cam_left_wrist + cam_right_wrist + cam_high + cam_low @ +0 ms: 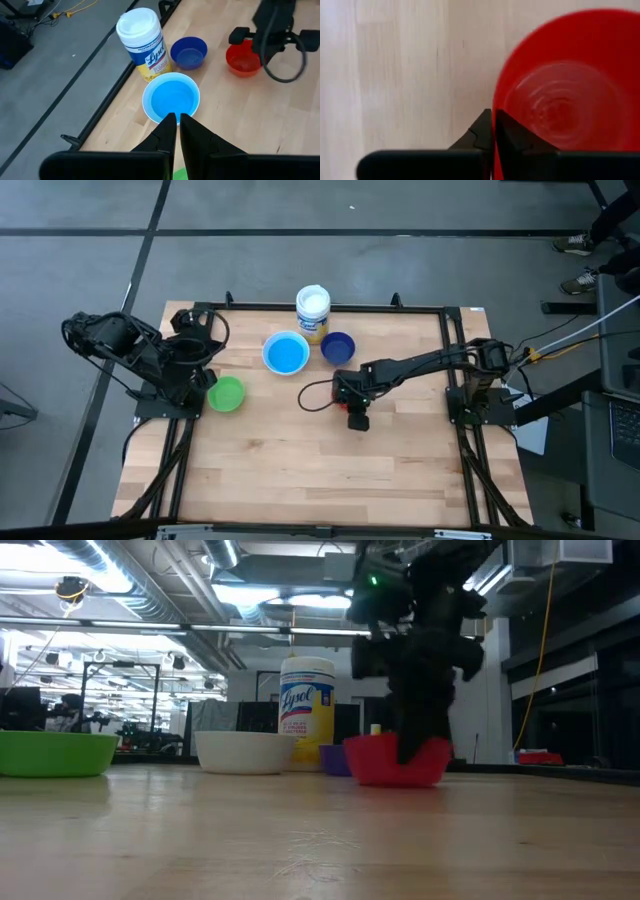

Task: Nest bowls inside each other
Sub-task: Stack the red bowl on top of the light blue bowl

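Observation:
A red bowl (565,85) stands on the table near its middle, and my right gripper (493,131) is shut on its rim. A white bowl (286,352) with a teal bowl (171,97) nested inside it stands left of a dark blue bowl (338,347); both rest on their bases at the far side. A green bowl (226,393) sits at the left. My left gripper (177,122) hangs shut above the green bowl, with nothing between its fingers. My right gripper pinches the red bowl's rim (494,120), one finger inside the bowl and one outside. The fingers come from above, steeply slanted down, at the rim. The bowl stands upright with its base (395,780) on the table.
A white-lidded tub with a yellow label (313,310) stands at the far edge behind the bowls. A black frame (300,306) runs along the table's far and side edges. Bare wood (320,480) fills the near half.

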Available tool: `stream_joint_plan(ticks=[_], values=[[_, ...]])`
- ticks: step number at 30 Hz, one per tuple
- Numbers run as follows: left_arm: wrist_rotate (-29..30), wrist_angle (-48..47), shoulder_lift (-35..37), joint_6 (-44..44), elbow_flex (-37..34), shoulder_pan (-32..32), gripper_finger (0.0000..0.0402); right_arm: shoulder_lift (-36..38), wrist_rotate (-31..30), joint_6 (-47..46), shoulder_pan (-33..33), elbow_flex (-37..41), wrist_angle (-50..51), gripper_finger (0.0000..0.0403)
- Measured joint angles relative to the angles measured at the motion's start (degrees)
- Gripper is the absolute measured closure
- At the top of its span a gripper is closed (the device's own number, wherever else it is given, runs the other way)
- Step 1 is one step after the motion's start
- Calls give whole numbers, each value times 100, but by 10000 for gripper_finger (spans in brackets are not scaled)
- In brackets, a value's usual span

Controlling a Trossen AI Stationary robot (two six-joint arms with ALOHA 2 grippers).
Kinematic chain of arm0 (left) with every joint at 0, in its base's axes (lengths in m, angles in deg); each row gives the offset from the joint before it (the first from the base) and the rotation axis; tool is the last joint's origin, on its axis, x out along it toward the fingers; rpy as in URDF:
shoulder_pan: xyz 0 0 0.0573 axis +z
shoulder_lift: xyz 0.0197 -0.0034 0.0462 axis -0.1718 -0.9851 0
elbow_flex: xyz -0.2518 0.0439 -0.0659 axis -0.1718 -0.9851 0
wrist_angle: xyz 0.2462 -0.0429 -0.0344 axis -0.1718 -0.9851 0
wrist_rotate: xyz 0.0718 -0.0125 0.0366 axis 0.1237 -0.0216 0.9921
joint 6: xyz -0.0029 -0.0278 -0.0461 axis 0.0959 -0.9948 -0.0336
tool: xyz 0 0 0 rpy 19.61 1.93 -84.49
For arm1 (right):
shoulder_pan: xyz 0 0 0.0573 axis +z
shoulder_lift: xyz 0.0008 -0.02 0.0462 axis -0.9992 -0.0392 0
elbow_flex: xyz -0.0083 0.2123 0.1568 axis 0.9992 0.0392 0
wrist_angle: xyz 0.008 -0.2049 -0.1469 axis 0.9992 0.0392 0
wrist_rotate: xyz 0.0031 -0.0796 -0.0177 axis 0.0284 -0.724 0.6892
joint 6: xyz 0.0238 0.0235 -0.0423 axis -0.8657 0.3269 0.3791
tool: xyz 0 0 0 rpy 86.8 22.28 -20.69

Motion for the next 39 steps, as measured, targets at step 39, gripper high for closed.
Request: stream_joint_plan(ticks=[39], values=[[1006, 0, 172, -40, 0, 9, 382, -3292, -359, 1672, -1144, -6779, 2192, 401]])
